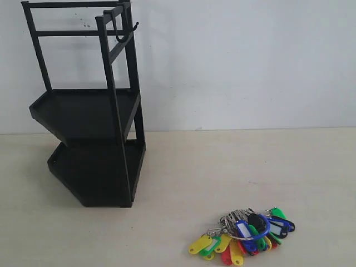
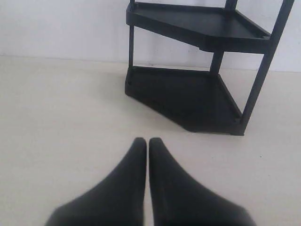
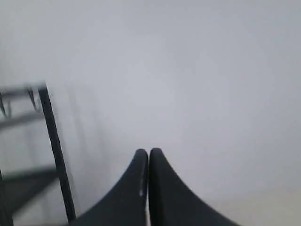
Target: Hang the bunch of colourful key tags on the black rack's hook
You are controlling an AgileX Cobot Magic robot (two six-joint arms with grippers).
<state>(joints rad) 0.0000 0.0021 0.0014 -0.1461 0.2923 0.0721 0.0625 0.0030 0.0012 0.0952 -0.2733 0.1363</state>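
Observation:
The colourful key tag bunch (image 1: 245,235) lies flat on the table near the front right, its blue-sleeved loop on top. The black rack (image 1: 92,111) stands at the left against the wall, with the hook (image 1: 123,30) sticking out from its top bar. The rack's two trays (image 2: 197,70) fill the far side of the left wrist view. No gripper appears in the exterior view. My left gripper (image 2: 148,141) is shut and empty, well above bare table short of the rack. My right gripper (image 3: 148,151) is shut and empty, facing the wall, with a rack upright (image 3: 56,150) off to one side.
A pale wall (image 1: 250,61) runs behind the light table (image 1: 222,167). Blurred hooks (image 3: 19,101) of the rack's top bar show in the right wrist view.

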